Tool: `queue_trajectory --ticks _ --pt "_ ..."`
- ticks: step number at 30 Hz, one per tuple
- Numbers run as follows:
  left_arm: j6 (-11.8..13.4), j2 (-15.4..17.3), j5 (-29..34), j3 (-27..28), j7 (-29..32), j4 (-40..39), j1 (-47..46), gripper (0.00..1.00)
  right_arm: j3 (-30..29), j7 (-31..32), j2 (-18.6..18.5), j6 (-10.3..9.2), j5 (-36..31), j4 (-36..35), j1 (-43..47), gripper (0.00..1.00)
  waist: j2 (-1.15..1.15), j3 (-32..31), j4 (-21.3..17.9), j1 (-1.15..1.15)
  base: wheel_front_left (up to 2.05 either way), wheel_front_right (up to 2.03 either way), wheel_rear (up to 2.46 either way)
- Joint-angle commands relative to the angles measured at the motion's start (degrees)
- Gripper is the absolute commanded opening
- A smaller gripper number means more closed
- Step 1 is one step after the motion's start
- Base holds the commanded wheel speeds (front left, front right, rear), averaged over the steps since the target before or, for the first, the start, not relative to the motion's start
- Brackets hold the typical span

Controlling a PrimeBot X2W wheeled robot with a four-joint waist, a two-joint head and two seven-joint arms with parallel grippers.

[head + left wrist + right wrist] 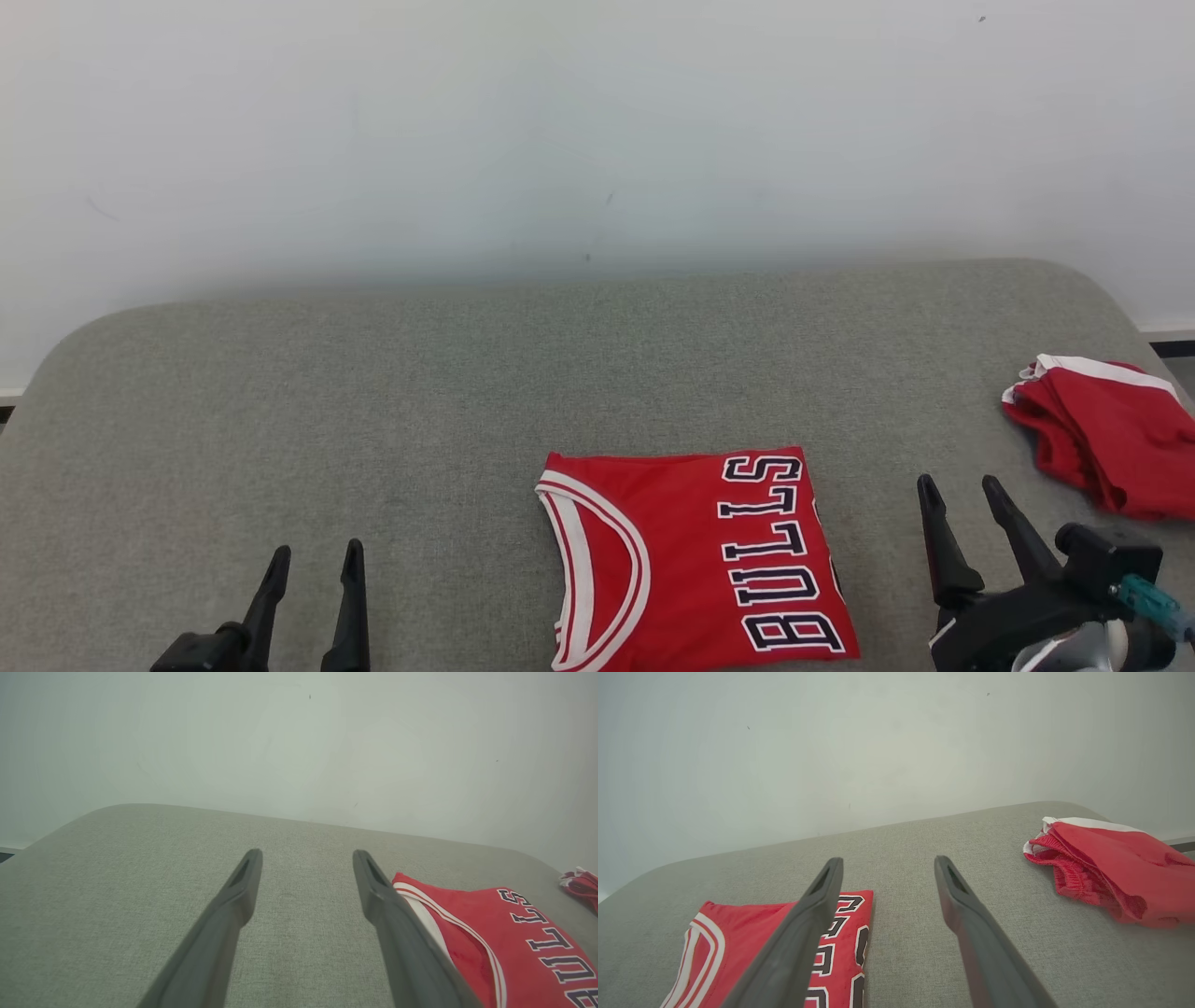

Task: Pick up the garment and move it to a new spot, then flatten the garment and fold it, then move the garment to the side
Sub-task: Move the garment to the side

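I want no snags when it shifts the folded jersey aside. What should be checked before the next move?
1. Bulls jersey folded and lying flat: ok.
2. Left gripper open and empty: ok.
3. Right gripper open and empty: ok.
4. Grip on the jersey: not ok, both grippers stand apart from it.
5. Red shorts apart from the jersey: ok.
6. Jersey's near edge: cannot tell, cut off in the head view.

We note a grey fabric-covered pad point(373, 392) with rounded far corners. A folded red BULLS jersey point(681, 551) lies flat on it near the front edge, collar toward the left. Red shorts point(1111, 429) with white trim lie bunched at its right edge, well apart from the jersey.
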Motion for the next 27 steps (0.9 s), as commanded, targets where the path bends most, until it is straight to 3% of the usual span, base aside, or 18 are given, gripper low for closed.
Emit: queue_trajectory --ticks 1,5,10,14,27 --pt "0.31 0.00 -0.31 -0.21 -0.01 -0.39 0.25 1.00 -0.19 1.16 -0.21 -0.14 0.70 -0.66 -1.34 1.00 0.00 0.34 0.61 0.00 0.00 0.00 0.00" --pt "0.50 0.00 -0.75 -0.71 -0.01 -1.00 0.44 1.00 0.00 4.53 -0.87 -0.14 1.37 -0.96 -3.47 1.00 0.00 0.91 1.59 0.00 0.00 0.00 0.00" --pt "0.80 0.02 -1.68 -2.15 0.00 -2.02 0.23 1.00 -2.18 24.73 1.15 -0.14 -0.01 6.43 -8.73 1.00 0.00 2.55 4.45 0.00 0.00 0.00 0.00" --pt "0.84 0.00 -1.96 -2.95 -0.01 -2.22 -0.11 1.00 -3.75 32.80 3.02 -0.14 -2.09 9.67 -10.62 1.00 0.00 3.74 6.93 0.00 0.00 0.00 0.00" --pt "1.20 0.01 -2.20 -4.33 -0.01 -3.41 -3.21 1.00 -9.70 42.28 5.63 -0.14 -9.29 16.23 -14.00 1.00 0.00 9.58 11.39 0.00 0.00 0.00 0.00"
